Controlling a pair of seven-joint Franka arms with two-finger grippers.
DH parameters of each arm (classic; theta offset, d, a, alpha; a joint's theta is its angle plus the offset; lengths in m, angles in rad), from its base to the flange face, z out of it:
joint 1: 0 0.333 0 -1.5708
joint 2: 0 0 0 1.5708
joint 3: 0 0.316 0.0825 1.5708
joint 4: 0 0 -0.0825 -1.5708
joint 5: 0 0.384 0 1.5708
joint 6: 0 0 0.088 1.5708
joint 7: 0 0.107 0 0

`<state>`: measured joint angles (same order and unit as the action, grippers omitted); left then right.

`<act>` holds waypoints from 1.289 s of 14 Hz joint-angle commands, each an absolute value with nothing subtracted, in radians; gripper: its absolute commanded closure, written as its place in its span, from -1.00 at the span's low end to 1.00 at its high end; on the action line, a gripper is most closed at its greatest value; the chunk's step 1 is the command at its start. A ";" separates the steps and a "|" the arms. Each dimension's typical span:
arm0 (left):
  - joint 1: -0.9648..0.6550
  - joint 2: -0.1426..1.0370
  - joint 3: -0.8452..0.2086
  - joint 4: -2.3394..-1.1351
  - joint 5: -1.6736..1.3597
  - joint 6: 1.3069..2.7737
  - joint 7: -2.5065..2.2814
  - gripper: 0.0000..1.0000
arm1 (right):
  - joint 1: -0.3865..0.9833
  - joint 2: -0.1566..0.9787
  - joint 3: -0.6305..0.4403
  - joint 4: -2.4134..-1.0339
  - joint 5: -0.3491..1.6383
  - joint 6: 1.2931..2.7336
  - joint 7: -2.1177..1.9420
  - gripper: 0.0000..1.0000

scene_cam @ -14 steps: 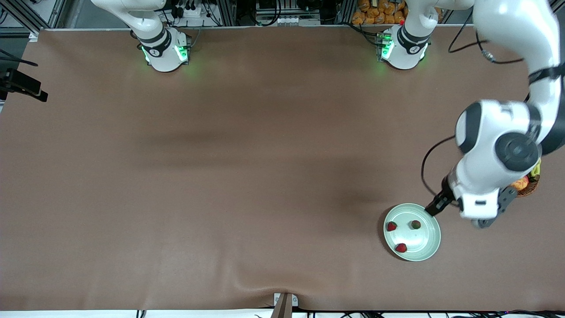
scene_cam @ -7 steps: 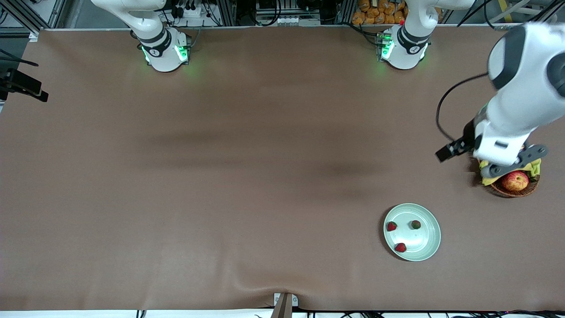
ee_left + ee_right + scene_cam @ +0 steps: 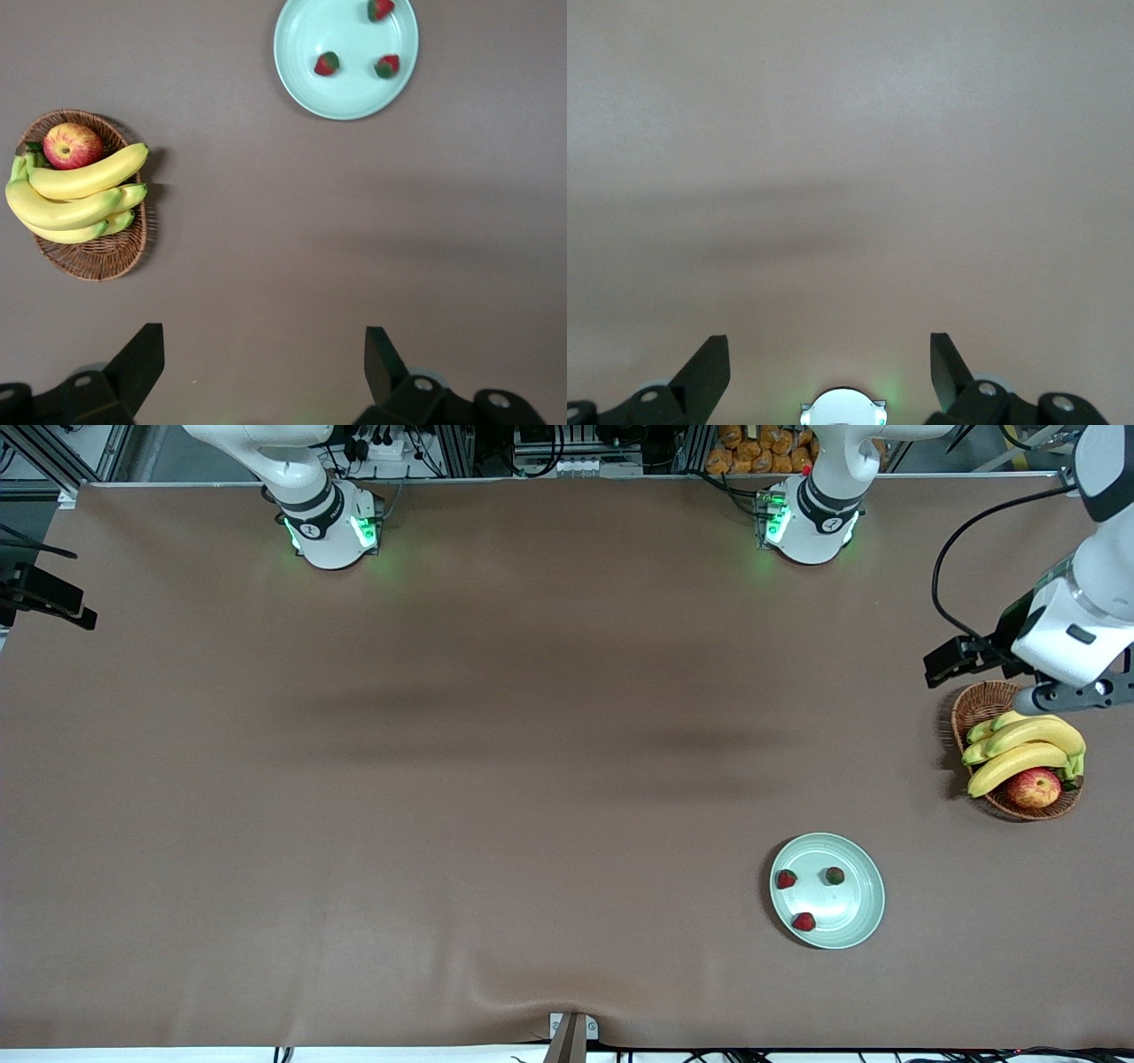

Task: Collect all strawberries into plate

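3 strawberries point(image 3: 804, 921) lie on the plate point(image 3: 859, 921), well apart from one another: 1 near the rim closest to the front camera, 2 farther up the dish. No other berry shows on the table point(image 3: 443, 779) or in the wicker basket point(image 3: 979, 704), which holds only a bunch of bananas point(image 3: 1019, 748) and an apple point(image 3: 1033, 787). By that count the collecting looks finished; nothing seems left but for the arms to settle.

The plate sits toward the left arm's end of the table, nearer to the front camera than the basket and clear of it, with bare cloth all round. It is not close to the table's edge. The basket stands nearer that end's edge.

The left gripper point(image 3: 264, 363) hangs high over the table at the basket's rim on the robots' side, jaws spread wide and holding nothing; its wrist view looks down on both basket and plate from well above. The right gripper point(image 3: 829, 363) shows at the far left edge of the front view, jaws likewise wide and empty, over bare cloth above its own base; that arm waits.

Room for moving is generous: most of the table is bare. The 1 place calling for care, in my judgement, is the basket under the left gripper, should that arm descend.
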<state>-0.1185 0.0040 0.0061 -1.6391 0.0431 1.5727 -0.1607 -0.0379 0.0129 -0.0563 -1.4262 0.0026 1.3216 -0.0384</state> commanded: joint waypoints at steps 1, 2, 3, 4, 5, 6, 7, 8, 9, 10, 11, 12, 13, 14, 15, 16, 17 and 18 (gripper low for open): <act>-0.110 -0.049 -0.006 -1.643 0.031 1.520 -0.053 -1.00 | -0.032 0.017 -0.054 -1.416 -0.015 1.321 -0.032 -1.00; -0.110 -0.049 -0.005 -1.634 0.031 1.502 -0.002 -1.00 | -0.031 0.017 -0.054 -1.416 -0.012 1.321 -0.031 -1.00; -0.110 -0.049 0.000 -1.617 0.031 1.484 0.041 -1.00 | -0.023 0.017 -0.052 -1.416 -0.012 1.321 -0.032 -1.00; -0.110 -0.048 -0.002 -1.608 0.032 1.477 0.069 -1.00 | -0.014 0.017 -0.054 -1.416 -0.017 1.321 -0.031 -1.00; -0.112 -0.048 -0.002 -1.599 0.032 1.476 0.074 -1.00 | -0.014 0.018 -0.054 -1.416 -0.015 1.324 -0.031 -1.00; -0.112 -0.051 -0.005 -1.591 0.032 1.477 0.069 -1.00 | -0.014 0.020 -0.054 -1.416 -0.012 1.333 -0.031 -1.00; -0.112 -0.049 -0.006 -1.580 0.031 1.477 0.063 -1.00 | -0.012 0.021 -0.054 -1.416 -0.012 1.335 -0.031 -1.00; -0.112 -0.048 -0.006 -1.571 0.028 1.479 0.060 -1.00 | -0.012 0.020 -0.054 -1.416 -0.014 1.335 -0.032 -1.00; -0.112 -0.045 -0.006 -1.569 0.023 1.488 0.057 -1.00 | -0.014 0.021 -0.054 -1.416 -0.014 1.335 -0.031 -1.00; -0.113 -0.040 -0.005 -1.569 0.003 1.503 0.046 -1.00 | -0.014 0.021 -0.054 -1.416 -0.015 1.335 -0.031 -1.00; -0.114 -0.038 -0.005 -1.569 -0.001 1.509 0.034 -1.00 | -0.014 0.021 -0.054 -1.416 -0.014 1.335 -0.031 -1.00; -0.112 -0.038 -0.006 -1.571 -0.005 1.511 0.022 -1.00 | -0.014 0.021 -0.054 -1.416 -0.014 1.335 -0.031 -1.00; -0.113 -0.037 -0.006 -1.571 -0.015 1.512 0.005 -1.00 | -0.014 0.020 -0.054 -1.416 -0.014 1.335 -0.031 -1.00; -0.120 -0.035 -0.006 -1.571 -0.017 1.514 -0.006 -1.00 | -0.014 0.020 -0.054 -1.416 -0.014 1.335 -0.031 -1.00; -0.121 -0.034 -0.006 -1.571 -0.017 1.520 -0.008 -1.00 | -0.014 0.020 -0.054 -1.416 -0.015 1.335 -0.031 -1.00; -0.123 -0.031 -0.006 -1.571 -0.015 1.520 -0.008 -1.00 | -0.014 0.021 -0.054 -1.416 -0.015 1.335 -0.031 -1.00; -0.121 -0.031 -0.006 -1.571 -0.015 1.520 -0.008 -1.00 | -0.014 0.020 -0.054 -1.416 -0.018 1.335 -0.031 -1.00; -0.123 -0.031 -0.006 -1.572 -0.012 1.520 -0.006 -1.00 | -0.015 0.020 -0.054 -1.416 -0.018 1.335 -0.031 -1.00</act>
